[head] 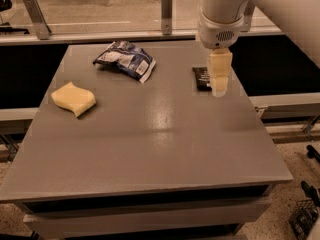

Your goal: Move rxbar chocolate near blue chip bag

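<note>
The rxbar chocolate (pixel 201 77), a small dark bar with white print, lies flat on the grey table (pixel 150 134) at the back right, partly hidden behind my gripper. My gripper (pixel 219 88) hangs from the white arm just right of and over the bar, pointing down. The blue chip bag (pixel 125 59), crumpled dark blue foil with white patches, rests at the back centre-left, well apart from the bar.
A yellow wavy sponge (pixel 73 98) sits on the left side of the table. Metal rails and posts (pixel 166 4) run behind the table's far edge. A dark wire basket (pixel 305 216) stands on the floor at lower right.
</note>
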You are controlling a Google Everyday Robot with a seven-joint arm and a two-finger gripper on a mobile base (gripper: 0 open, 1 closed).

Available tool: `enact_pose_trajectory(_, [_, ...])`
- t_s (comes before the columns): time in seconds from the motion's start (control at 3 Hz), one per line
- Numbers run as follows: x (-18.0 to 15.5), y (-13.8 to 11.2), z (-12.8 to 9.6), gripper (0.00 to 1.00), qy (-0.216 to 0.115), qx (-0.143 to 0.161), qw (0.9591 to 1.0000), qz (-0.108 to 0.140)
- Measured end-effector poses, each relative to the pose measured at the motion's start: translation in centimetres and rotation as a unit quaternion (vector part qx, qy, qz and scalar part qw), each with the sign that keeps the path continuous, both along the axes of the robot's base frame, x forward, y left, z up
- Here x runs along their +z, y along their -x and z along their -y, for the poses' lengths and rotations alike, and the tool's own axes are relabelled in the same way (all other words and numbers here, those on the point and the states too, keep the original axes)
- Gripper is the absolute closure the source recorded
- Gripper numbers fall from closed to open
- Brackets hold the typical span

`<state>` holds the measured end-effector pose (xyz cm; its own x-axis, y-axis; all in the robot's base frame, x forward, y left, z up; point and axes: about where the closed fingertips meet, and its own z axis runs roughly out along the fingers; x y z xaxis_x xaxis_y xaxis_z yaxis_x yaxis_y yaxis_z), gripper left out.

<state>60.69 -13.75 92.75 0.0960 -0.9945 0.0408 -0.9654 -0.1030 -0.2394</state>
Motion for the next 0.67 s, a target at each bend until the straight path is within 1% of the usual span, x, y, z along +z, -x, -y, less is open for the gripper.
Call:
enact_pose_trajectory(0.33, [0.1,-1.0,0.6,0.00,-0.021,-0.020,0.9994,0.016])
enact_pose_trajectory(0.67, [-0.2,-2.6,2.4,0.00,-0.047,-0.055,0.9973,0.018])
